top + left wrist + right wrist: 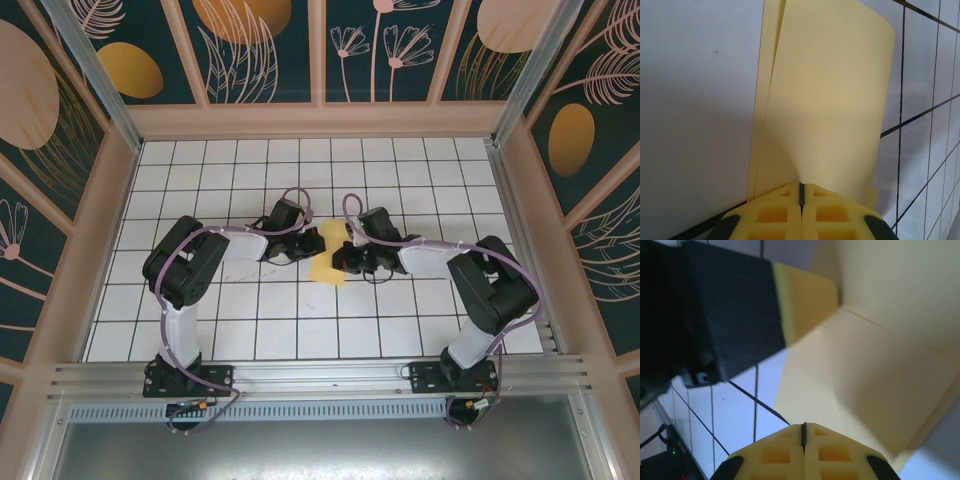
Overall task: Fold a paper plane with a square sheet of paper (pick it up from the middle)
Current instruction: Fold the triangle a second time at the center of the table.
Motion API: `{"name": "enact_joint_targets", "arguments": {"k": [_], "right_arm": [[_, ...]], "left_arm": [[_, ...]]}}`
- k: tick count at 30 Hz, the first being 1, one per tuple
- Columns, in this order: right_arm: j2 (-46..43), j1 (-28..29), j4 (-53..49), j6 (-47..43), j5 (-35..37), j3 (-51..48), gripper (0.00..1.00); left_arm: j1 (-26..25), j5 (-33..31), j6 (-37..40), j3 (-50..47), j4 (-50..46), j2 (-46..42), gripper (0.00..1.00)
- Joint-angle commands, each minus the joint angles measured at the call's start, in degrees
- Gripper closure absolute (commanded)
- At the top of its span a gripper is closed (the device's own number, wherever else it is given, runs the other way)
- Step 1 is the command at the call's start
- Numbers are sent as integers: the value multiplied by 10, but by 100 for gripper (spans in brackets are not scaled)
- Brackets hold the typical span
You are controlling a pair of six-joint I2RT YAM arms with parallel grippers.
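We are at an early fold, with nothing like a dart yet. The sheet sits over the middle tiles of the table and shows one straight crease. One layer lifts off another, so we judge it roughly doubled over and far from finished. The left claw is at the sheet's left edge. Its jaws are pressed together with no gap, and the paper rises straight out of the tips, so we read it as nipping the sheet there. From the right wrist we see one of the left claw's fingers touching the sheet. The right claw is at the sheet's right edge with its jaws just as tight. The lower layer runs in under its tips, so we take that as pressing, not a pinch, though the exact contact is hidden under the pads. The left claw holds still while the right one slides along the sheet toward the front. Paper this thin will buckle or tear if the claws pull apart, and it will slip if either one eases off too soon. The new crease needs a firm stroke along the sheet.
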Motion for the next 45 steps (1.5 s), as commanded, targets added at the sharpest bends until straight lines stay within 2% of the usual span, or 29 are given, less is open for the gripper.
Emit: {"name": "enact_joint_targets", "arguments": {"k": [1, 7, 12, 28, 38, 45], "right_arm": [[23, 4, -1, -5, -8, 28, 97], [80, 6, -21, -10, -3, 54, 97], [94, 4, -31, -19, 10, 31, 96], [9, 6, -13, -7, -11, -75, 94], [-26, 3, -36, -23, -17, -101, 94], [-72, -14, -46, -14, 13, -94, 93]], "left_arm": [[1, -36, -1, -7, -42, 24, 92], [0, -35, 2, -6, -44, 24, 92], [0, -37, -2, -7, -44, 25, 93], [1, -54, 0, -4, -61, 31, 94], [1, -55, 1, -7, -64, 29, 94], [1, -46, -1, -10, -55, 19, 93]]}}
